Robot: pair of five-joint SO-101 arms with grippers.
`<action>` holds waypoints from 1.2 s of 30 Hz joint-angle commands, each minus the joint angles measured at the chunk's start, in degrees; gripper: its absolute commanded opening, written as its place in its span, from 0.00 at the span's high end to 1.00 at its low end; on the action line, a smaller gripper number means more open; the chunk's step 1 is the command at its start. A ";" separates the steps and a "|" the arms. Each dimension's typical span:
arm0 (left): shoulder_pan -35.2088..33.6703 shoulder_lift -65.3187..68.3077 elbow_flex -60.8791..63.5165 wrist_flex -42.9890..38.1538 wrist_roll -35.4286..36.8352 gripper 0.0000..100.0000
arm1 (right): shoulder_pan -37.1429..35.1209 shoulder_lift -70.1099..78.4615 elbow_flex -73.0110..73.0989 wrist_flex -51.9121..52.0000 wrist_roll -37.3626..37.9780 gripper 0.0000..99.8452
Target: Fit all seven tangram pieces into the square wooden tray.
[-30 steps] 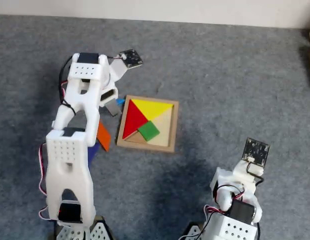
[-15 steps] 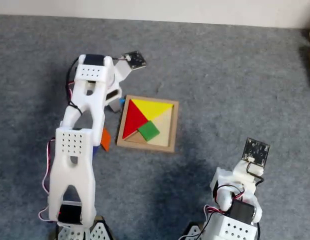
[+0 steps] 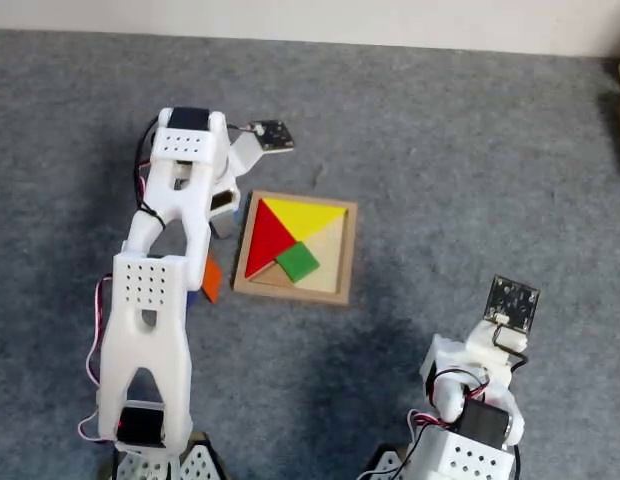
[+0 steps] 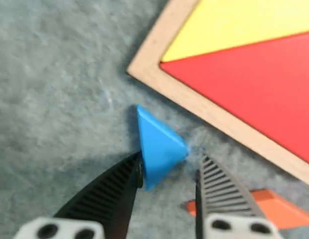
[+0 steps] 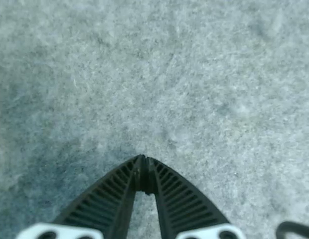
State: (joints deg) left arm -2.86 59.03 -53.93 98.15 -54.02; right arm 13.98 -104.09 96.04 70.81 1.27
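**Tray** point(image 3: 293, 292): square, wooden, lying flat on the grey mat point(image 3: 460, 150) a little left of the middle in the high view. One corner and a stretch of the rim point(image 4: 194, 102) appear in the left wrist view.

**Pieces in the tray:**
- Yellow triangle point(image 3: 303, 215) along the far edge.
- Red triangle point(image 3: 267, 243) along the left edge, meeting the yellow one along a slanted side.
- Green square point(image 3: 297, 262), set on its point just below where the two triangles meet.
- The right part of the tray floor is bare wood; a small tan-brown triangle lies in the near-left part.

**Pieces outside the tray:**
- Small blue triangle point(image 4: 159, 144) on the mat just beside the tray's corner, not touching the rim. It appears tipped up on an edge, though the close angle makes this uncertain.
- Orange piece point(image 3: 211, 278) on the mat near the tray's left side, partly under the left arm.

**Left gripper** point(image 4: 170, 167): low over the mat at the tray's far-left corner. Its jaws are spread, straddling the blue triangle. One finger point(image 4: 129, 174) touches the triangle's edge and the other stands clear of it.

**Right gripper** point(image 5: 144, 172): jaws pressed together with nothing between them, over bare mat. The right arm point(image 3: 480, 390) is folded near the front right, well apart from the tray.
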 commanded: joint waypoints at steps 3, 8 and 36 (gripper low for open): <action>-0.92 -0.04 -4.53 2.64 3.43 0.92 | 0.48 -0.57 6.64 -1.10 0.44 0.99; -0.57 -0.04 -7.25 2.73 5.80 0.95 | 0.48 -0.57 6.64 -1.10 0.44 0.99; 2.15 0.66 -7.52 -6.51 12.57 0.77 | 0.48 -0.57 6.64 -1.10 0.44 0.99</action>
State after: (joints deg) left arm -2.68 60.44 -58.86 92.70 -42.33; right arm 13.98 -104.09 96.04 70.81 1.27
